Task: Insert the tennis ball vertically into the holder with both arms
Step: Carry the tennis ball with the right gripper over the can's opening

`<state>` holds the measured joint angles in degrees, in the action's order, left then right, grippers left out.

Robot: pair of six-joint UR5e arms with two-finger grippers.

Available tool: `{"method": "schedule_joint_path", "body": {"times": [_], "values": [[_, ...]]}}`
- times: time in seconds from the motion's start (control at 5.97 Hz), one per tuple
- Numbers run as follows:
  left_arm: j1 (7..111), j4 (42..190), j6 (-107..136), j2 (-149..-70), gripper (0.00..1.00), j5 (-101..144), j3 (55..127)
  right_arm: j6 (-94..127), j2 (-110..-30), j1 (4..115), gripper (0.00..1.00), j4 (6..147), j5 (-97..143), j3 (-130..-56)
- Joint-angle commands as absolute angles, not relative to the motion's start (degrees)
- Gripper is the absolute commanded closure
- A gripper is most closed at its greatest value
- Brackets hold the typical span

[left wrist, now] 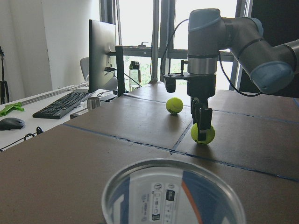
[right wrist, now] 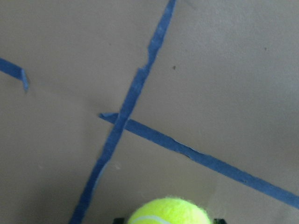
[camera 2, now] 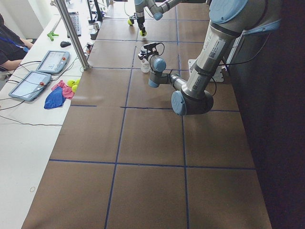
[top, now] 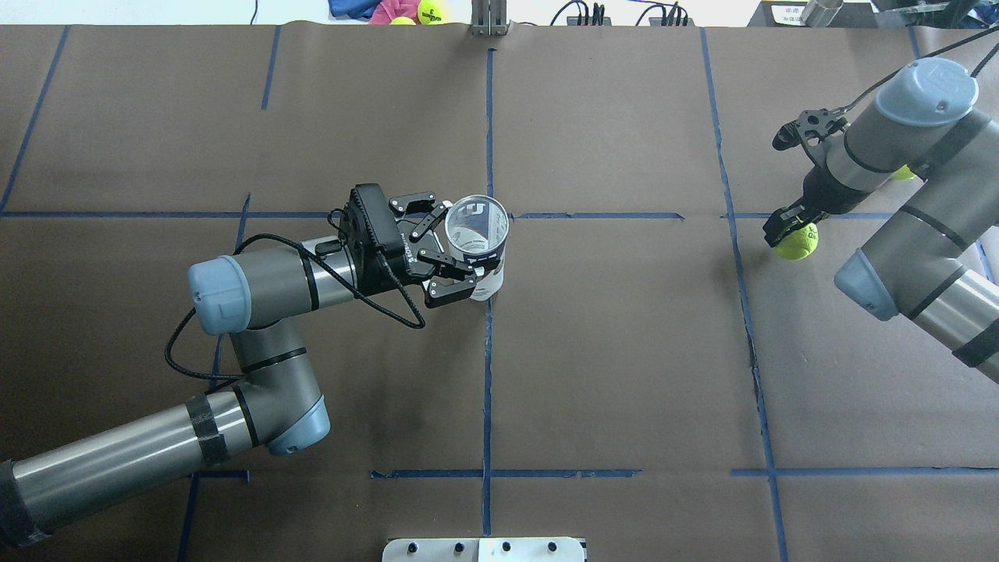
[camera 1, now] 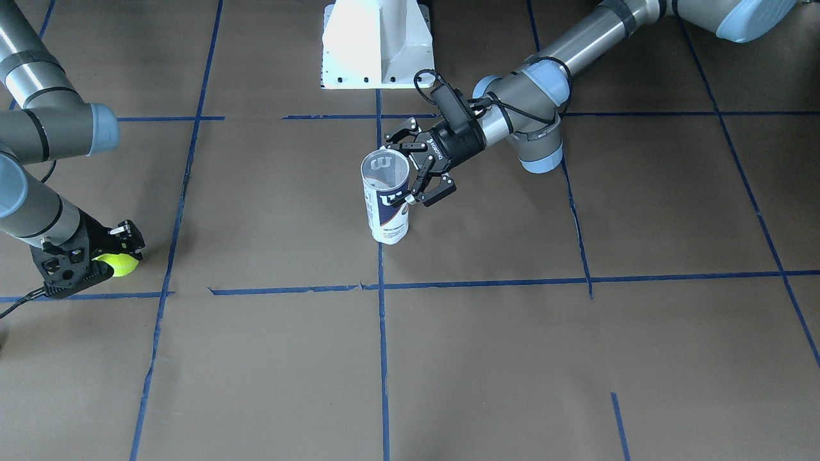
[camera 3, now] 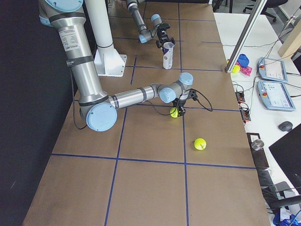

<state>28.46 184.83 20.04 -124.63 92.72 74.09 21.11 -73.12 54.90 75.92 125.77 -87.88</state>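
The holder (top: 478,234) is a clear can with a white and navy label. It stands upright with its mouth open near the table's middle, and also shows in the front view (camera 1: 386,203). My left gripper (top: 455,248) reaches in level from the side, its fingers closed around the can's wall. The can's rim fills the bottom of the left wrist view (left wrist: 173,193). My right gripper (top: 794,232) points down, shut on the yellow-green tennis ball (top: 797,243) at table level, far off to the right. The ball also shows in the front view (camera 1: 120,264) and the right wrist view (right wrist: 168,212).
A second tennis ball (camera 3: 200,143) lies loose beyond the right gripper and also shows in the left wrist view (left wrist: 174,105). The white pedestal base (camera 1: 377,45) stands at the robot's side. Blue tape lines cross the brown table (top: 624,351). Monitors and tablets sit past the far edge.
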Motion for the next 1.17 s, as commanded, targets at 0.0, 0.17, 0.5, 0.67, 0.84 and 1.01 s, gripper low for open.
{"method": "schedule_joint_path", "body": {"times": [0.0,0.17,0.5,0.67,0.84,1.01], "values": [[28.5,184.8,20.0,-124.5,0.16,92.7,74.0,33.6,-70.8,54.7,0.89,76.6,126.1,-94.1],[28.5,184.8,20.0,-124.5,0.16,92.7,74.0,40.0,-65.1,54.0,0.89,84.0,125.9,-97.4],[28.5,184.7,20.0,-124.5,0.16,92.7,74.0,50.1,-54.3,51.7,0.89,97.2,125.4,-102.6],[28.4,184.6,20.0,-124.5,0.16,92.7,74.0,55.7,-48.9,50.5,0.89,102.9,125.4,-104.5],[28.5,184.6,20.0,-124.5,0.16,92.5,74.0,59.2,-42.7,49.2,0.89,109.0,124.8,-104.6],[28.5,184.6,20.0,-124.5,0.16,92.4,74.0,62.3,-39.1,47.2,0.89,110.8,123.2,-104.3]]}}
